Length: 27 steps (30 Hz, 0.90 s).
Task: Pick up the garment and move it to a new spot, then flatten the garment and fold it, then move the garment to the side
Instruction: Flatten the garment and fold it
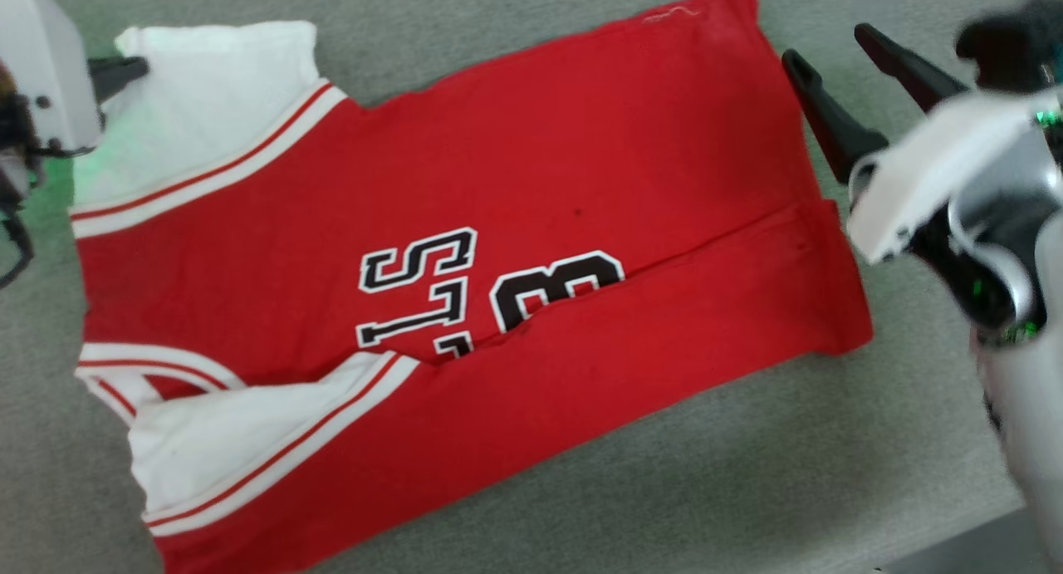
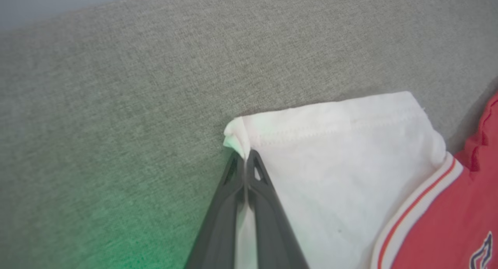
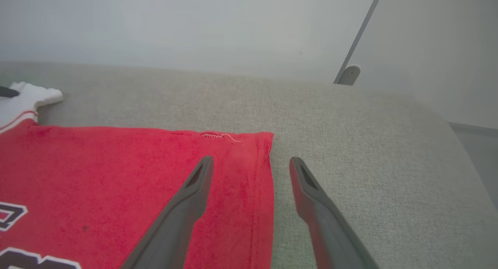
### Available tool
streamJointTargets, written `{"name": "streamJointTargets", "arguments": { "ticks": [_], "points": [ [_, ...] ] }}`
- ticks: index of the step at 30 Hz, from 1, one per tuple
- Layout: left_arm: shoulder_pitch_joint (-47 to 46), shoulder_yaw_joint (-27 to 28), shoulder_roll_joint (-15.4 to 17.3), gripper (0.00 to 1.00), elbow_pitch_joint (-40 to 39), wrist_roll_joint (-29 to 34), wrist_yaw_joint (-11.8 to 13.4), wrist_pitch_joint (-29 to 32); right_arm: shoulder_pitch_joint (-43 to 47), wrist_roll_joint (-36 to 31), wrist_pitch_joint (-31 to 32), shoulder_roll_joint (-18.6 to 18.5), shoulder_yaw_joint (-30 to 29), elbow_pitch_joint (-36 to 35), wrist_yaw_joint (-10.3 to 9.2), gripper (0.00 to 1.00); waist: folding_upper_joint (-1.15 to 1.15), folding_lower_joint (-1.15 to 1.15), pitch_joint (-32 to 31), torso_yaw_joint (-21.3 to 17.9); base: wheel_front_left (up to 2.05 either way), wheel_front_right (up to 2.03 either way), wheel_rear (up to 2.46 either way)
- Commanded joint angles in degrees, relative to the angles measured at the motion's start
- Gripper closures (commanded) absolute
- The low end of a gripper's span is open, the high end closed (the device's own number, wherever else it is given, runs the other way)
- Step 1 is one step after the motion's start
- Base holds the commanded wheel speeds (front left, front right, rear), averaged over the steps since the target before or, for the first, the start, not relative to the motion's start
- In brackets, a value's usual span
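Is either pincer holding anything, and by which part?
The left pincer is shut on the shirt, pinching the corner of its white sleeve. The right pincer is open and holds nothing.

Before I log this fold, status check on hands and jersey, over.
Left hand shut on white sleeve corner. Right hand open at hem, gripping nothing. Jersey partly folded on grey upholstery. No obstruction.

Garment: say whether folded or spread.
Partly folded: the garment has one long side turned over its chest, hiding part of the lettering.
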Motion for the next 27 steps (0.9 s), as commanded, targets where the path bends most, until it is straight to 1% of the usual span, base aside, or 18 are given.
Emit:
{"name": "streamJointTargets", "arguments": {
  "ticks": [1,2,6,10,13,17,18,19,20,21,24,27],
  "points": [
    [1.3,-1.4,-1.4,1.0,-0.2,-0.4,-0.3,0.3,-2.8,1.1,3.4,-0.8,1.4,2.6,-0.06,0.0,0.0,0.0,0.8,1.4,0.0,0.0,0.0],
    [1.1,-1.5,-1.6,1.0,-0.4,-0.5,-0.3,0.2,-5.1,1.9,5.9,-1.4,2.9,4.6,-0.05,0.0,0.0,0.0,1.0,1.8,0.0,0.0,0.0],
    [0.1,-2.4,-2.4,1.0,-1.3,-0.8,-0.3,0.0,-13.2,4.8,14.8,-2.6,5.6,13.6,-0.06,0.0,0.0,0.0,2.2,3.6,0.0,0.0,0.0],
    [-1.4,-3.6,-2.9,1.0,-1.8,-0.4,-0.3,0.0,-20.0,5.9,20.6,-2.7,5.9,21.4,-0.06,0.0,0.0,0.0,3.7,5.3,0.0,0.0,0.0],
    [-2.3,-4.5,-3.3,1.0,-2.5,-0.3,-0.2,-0.3,-24.0,4.2,21.3,-2.9,5.3,26.5,-0.06,0.0,0.0,0.0,4.8,6.4,0.0,0.0,0.0],
    [-2.9,-5.6,-3.6,1.0,-3.0,-0.7,-0.1,-0.8,-27.4,3.5,21.5,-1.5,4.6,32.8,-0.05,0.0,0.0,0.0,5.6,7.3,0.0,0.0,0.0],
    [-2.9,-6.0,-3.6,1.0,-3.1,-0.8,-0.1,-0.9,-28.0,3.7,21.9,-1.3,4.9,33.9,-0.05,0.03,0.0,0.0,5.7,7.5,0.0,0.0,0.0],
    [-3.0,-6.3,-3.6,1.0,-3.3,-0.8,0.0,-1.0,-28.3,4.2,22.1,-1.0,5.5,34.9,-0.05,0.53,0.0,0.0,5.8,7.6,0.0,0.0,0.0],
    [-3.1,-6.5,-3.6,1.0,-3.4,-0.9,0.0,-1.3,-28.4,4.7,21.8,-0.7,5.8,35.4,-0.04,0.91,0.0,0.0,5.8,7.7,0.0,0.0,0.0],
    [-3.1,-6.7,-3.6,1.0,-3.6,-1.1,0.0,-1.7,-28.7,5.1,21.3,-0.6,5.8,35.9,-0.05,1.0,0.0,0.0,5.8,7.8,0.0,0.0,0.0],
    [-3.3,-6.7,-4.0,1.0,-4.1,-1.8,0.0,-3.6,-29.2,6.2,19.8,-1.0,6.8,36.8,-0.05,1.0,0.0,0.0,5.1,8.2,0.0,0.0,0.0],
    [-3.1,-6.3,-4.9,1.0,-4.8,-3.0,-0.1,-6.2,-29.1,7.1,16.6,-2.8,7.2,37.1,-0.06,1.0,0.0,0.0,3.3,9.4,0.0,0.0,0.0]
  ]
}}
